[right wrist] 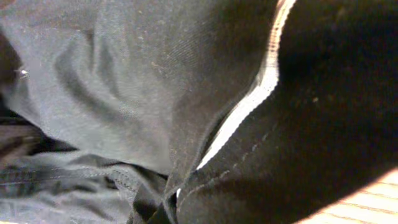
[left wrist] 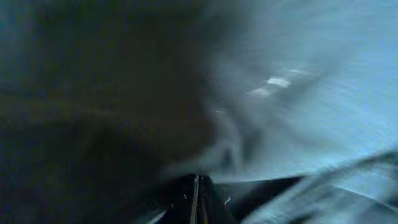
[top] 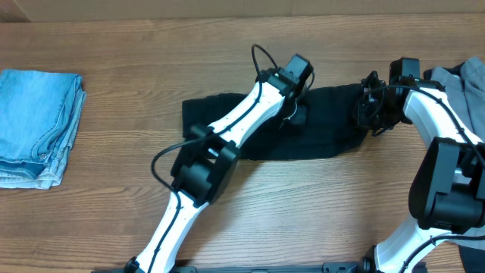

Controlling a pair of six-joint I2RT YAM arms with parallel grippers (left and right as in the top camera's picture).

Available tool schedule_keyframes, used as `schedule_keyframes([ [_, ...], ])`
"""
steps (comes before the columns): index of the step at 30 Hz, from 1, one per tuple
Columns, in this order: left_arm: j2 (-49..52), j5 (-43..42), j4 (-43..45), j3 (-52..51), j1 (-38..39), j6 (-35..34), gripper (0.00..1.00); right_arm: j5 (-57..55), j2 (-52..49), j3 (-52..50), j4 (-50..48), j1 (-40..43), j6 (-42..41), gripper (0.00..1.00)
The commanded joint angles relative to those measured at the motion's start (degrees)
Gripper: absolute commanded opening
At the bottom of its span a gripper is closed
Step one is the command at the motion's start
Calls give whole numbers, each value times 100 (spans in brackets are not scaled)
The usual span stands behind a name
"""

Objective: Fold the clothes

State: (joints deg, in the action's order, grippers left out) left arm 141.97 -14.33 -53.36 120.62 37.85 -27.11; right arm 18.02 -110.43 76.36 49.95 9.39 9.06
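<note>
Black garment (top: 333, 129): lies at the middle of the table (top: 303, 212), stretched left to right as a wide dark band; plain and matte, with softly rumpled folds near its right end.
Garment up close, right wrist view: fine-woven black cloth bunched into soft ridges, with a stitched hem along one fold and a pale strip (right wrist: 249, 106) running beside that hem.
Left gripper (top: 294, 106): sits midway between the far and near edges of the black garment, right of its centre; fingers pressed together in the left wrist view. That view is too blurred to tell whether cloth lies between them.
Right gripper (top: 370, 114): rests at the right end of the black garment, pinched tight on a fold of the black cloth that gathers into the fingers at the bottom of the right wrist view.
Light-blue denim (top: 38, 121): folded into a neat stack at the far-left side of the table, well apart from the black garment; layered edges show along its near side.
Grey garment (top: 466, 83): heaped at the right edge of the table, just behind the right arm and partly cut off by the frame.
</note>
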Motion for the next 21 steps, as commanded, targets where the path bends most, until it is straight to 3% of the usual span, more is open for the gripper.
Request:
schedule_keyframes([
  [1,374,79,-33,-28,-4,13,4,-293,17,168,-72,-4,37,32],
  [2,376,79,-17,-24,-4,13,4,-365,17,166,-105,11,37,63],
  [5,374,76,-57,-2,-4,149,4,-363,7,142,-402,63,15,99],
  [14,374,76,-72,-2,-4,273,4,-223,-588,9,-1014,433,-155,99],
  [18,374,76,-66,-2,-4,271,4,1032,-785,11,-1110,450,-151,82],
  [21,374,76,-74,-2,-4,273,4,1803,-785,11,-1088,450,-151,78],
])
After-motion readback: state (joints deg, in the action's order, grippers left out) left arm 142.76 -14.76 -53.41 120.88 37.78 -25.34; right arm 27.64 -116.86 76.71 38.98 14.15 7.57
